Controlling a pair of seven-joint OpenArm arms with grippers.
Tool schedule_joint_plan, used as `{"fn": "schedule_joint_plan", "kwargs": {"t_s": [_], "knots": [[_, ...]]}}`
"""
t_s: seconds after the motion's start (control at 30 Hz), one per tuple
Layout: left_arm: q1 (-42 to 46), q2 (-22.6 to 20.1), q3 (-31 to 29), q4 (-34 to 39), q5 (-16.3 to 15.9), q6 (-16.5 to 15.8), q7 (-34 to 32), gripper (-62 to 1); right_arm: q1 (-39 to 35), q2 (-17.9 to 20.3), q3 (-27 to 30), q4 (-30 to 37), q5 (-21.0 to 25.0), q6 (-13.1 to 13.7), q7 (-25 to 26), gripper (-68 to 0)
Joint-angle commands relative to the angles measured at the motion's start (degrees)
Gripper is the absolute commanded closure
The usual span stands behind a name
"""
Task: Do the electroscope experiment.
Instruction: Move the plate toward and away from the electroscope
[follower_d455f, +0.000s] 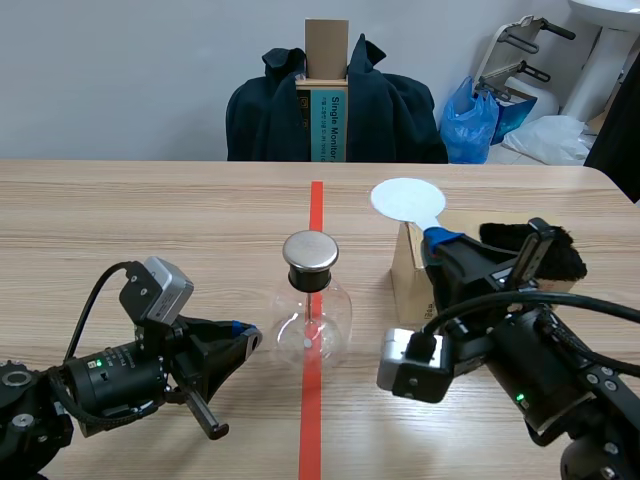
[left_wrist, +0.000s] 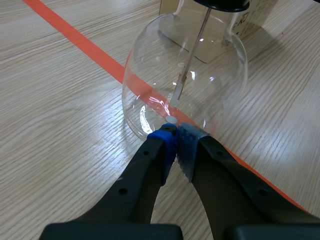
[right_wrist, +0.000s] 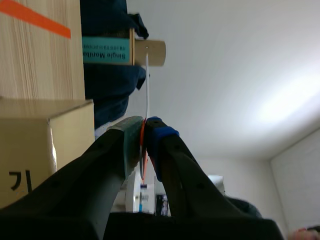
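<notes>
From my remote station: the electroscope (follower_d455f: 312, 318), a round glass flask with a metal cap and a thin rod hanging inside, stands at the centre of the tabletop (follower_d455f: 120, 220), squarely on the orange-red tape line.

The left hand (follower_d455f: 243, 335) lies low at the flask's 9 o'clock. Its fingers are pressed together with nothing between them. In my left wrist view the electroscope (left_wrist: 185, 75) sits at the 12 o'clock of the left hand (left_wrist: 176, 134), with the blue and grey pads right at the foot of the glass. I cannot tell whether they touch it.

The right hand (follower_d455f: 437, 240) is raised at the flask's 2 o'clock and clamps the stem of a white disc (follower_d455f: 407, 200). The disc faces my scene camera above the far edge of a cardboard box (follower_d455f: 408, 280). From the right wrist the white disc (right_wrist: 146, 85) appears edge-on, a thin line pinched between the two pads of the right hand (right_wrist: 144, 131), with the cardboard box (right_wrist: 45, 150) beside the hand.

The box stands at the flask's 3 o'clock. A black furry piece (follower_d455f: 555, 255) rests on it behind the right arm. Beyond the tabletop, at 12 o'clock, a dark coat (follower_d455f: 390, 110) is draped around an upright carton, and a blue bag (follower_d455f: 470, 120) lies at its 3 o'clock.
</notes>
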Motion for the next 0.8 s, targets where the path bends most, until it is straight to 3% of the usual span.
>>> {"fn": "schedule_joint_plan", "kwargs": {"t_s": [0.0, 0.33, 0.57, 0.77], "knots": [[-0.15, -0.35, -0.50, 1.16, -0.39, -0.09, -0.74, -1.9, 0.39, 0.20, 0.37, 0.70, 0.22, -1.79, -1.55, -0.8], [-0.15, -0.35, -0.50, 1.16, -0.39, -0.09, -0.72, -1.9, 0.37, 1.01, 6.58, 2.80, 0.44, -10.95, -2.64, -0.8], [-0.13, -0.35, -0.50, 1.16, -0.39, -0.09, -0.33, -1.9, 0.37, 6.40, 8.76, 10.78, 8.96, -10.99, -2.91, -0.8], [-0.13, -0.35, -0.50, 1.16, -0.39, -0.09, -0.33, -1.9, 0.22, 11.30, 9.60, 13.75, 14.71, -10.99, -2.97, -0.8]]}}
